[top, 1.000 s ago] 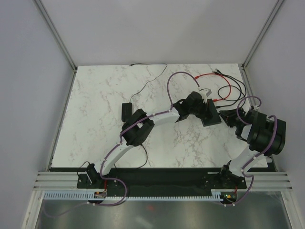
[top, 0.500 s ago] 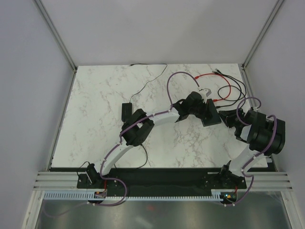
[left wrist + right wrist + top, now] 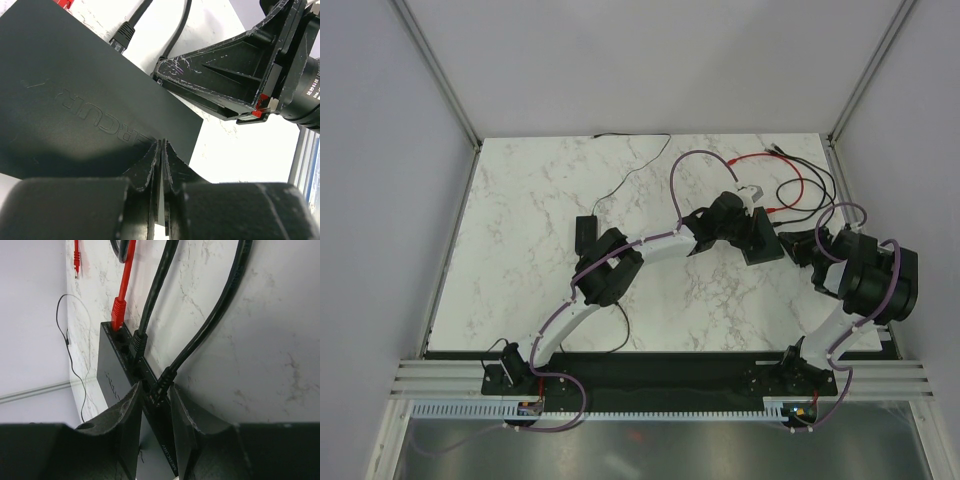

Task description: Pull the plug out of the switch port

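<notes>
The flat black switch box [image 3: 766,250] lies right of the table's middle. My left gripper [image 3: 161,144] is shut, and its tips rest on the box's top face [image 3: 75,95]. In the right wrist view a red plug [image 3: 118,310] and two black plugs sit in the box's edge [image 3: 111,372]. The nearest black plug [image 3: 163,384] stands in its switch port between the fingers of my right gripper [image 3: 155,390]. That gripper is open; one finger is close against the plug, the other a small gap away. From above, the right gripper [image 3: 792,244] meets the box's right end.
Red cable [image 3: 790,172] and black cable loops [image 3: 820,190] trail behind the box toward the back right corner. A small black adapter [image 3: 586,232] with a thin wire [image 3: 632,178] lies left of the left arm. The table's right edge [image 3: 840,190] is close to the right arm.
The right arm has crept a little toward the box and its jaws have narrowed slightly around the plug. The left arm has stayed still.
</notes>
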`<state>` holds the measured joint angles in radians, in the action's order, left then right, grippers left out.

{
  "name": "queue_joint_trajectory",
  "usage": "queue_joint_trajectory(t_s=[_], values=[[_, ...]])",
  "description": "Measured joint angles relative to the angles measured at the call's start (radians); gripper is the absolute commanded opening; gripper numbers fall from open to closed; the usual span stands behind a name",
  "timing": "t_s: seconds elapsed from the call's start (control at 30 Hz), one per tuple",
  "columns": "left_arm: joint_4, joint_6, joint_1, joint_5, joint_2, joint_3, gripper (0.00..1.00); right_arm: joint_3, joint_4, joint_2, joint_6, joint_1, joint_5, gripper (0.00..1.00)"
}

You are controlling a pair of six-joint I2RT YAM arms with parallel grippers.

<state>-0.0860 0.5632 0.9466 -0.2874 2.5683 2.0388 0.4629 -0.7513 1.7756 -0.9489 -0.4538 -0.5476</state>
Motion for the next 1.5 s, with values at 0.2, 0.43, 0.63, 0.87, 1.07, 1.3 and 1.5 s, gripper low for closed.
queue_joint_trajectory(t_s=[0.2,0.43,0.63,0.87,1.07,1.3,1.5], values=[[0.000,0.000,0.000,0.000,0.000,0.000,0.09,0.007,0.031,-0.016,0.023,0.011,0.018,0.35],[-0.002,0.000,0.000,0.000,-0.001,-0.003,0.09,0.008,0.064,-0.033,0.037,0.030,0.074,0.17],[-0.024,0.012,-0.003,0.007,-0.011,-0.033,0.09,0.005,0.050,-0.033,0.019,0.045,0.098,0.02],[-0.037,0.079,-0.004,0.030,-0.032,-0.075,0.03,-0.026,-0.048,-0.004,-0.050,0.049,0.105,0.00],[-0.019,0.112,0.003,0.069,-0.048,-0.088,0.02,-0.075,-0.207,0.047,-0.137,0.053,0.125,0.00],[0.011,0.129,0.003,0.071,-0.056,-0.087,0.02,-0.106,-0.254,0.038,-0.161,0.066,0.182,0.00],[0.029,0.130,0.004,0.071,-0.056,-0.080,0.02,-0.122,-0.203,-0.026,-0.129,0.082,0.258,0.00]])
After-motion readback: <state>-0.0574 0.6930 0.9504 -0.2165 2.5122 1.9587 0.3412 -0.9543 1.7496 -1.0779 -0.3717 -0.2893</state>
